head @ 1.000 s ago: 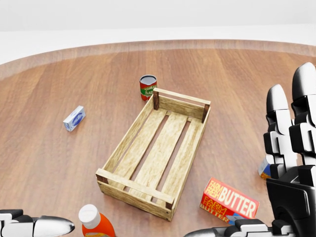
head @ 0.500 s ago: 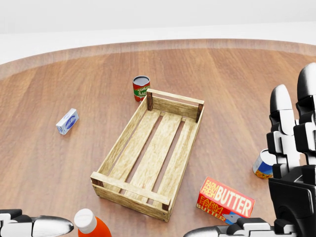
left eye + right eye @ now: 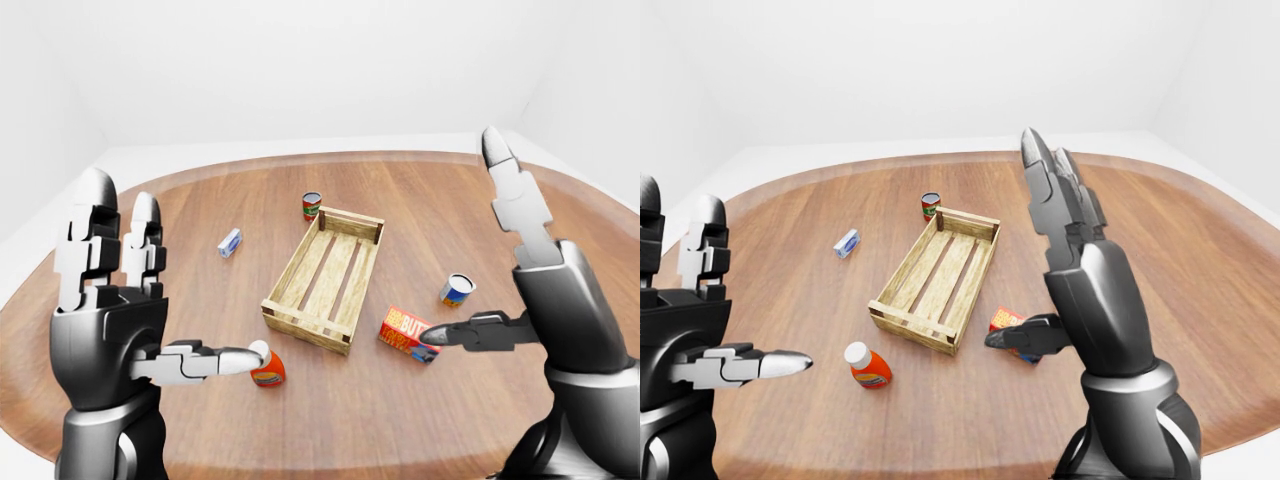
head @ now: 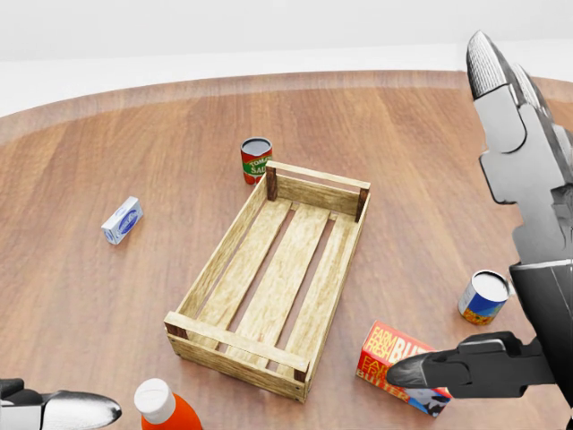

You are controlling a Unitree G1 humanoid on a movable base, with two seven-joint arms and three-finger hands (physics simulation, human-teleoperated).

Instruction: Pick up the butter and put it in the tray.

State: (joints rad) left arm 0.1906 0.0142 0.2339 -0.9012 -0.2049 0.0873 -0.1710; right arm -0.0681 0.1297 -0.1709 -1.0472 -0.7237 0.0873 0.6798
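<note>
**Both hands raised and open**

I am holding my left hand (image 3: 110, 300) upright at the left of the left-eye view, palm turned inward, its two upper fingers (image 3: 92, 230) pointing straight up and its thumb (image 3: 205, 361) sticking out sideways toward the right. I am holding my right hand (image 3: 545, 290) upright at the right, fingers (image 3: 510, 190) stretched up and leaning slightly left, its dark thumb (image 4: 466, 365) reaching out to the left. Neither hand is gripping anything; both forearms are rising from the bottom edge of the view.
</note>
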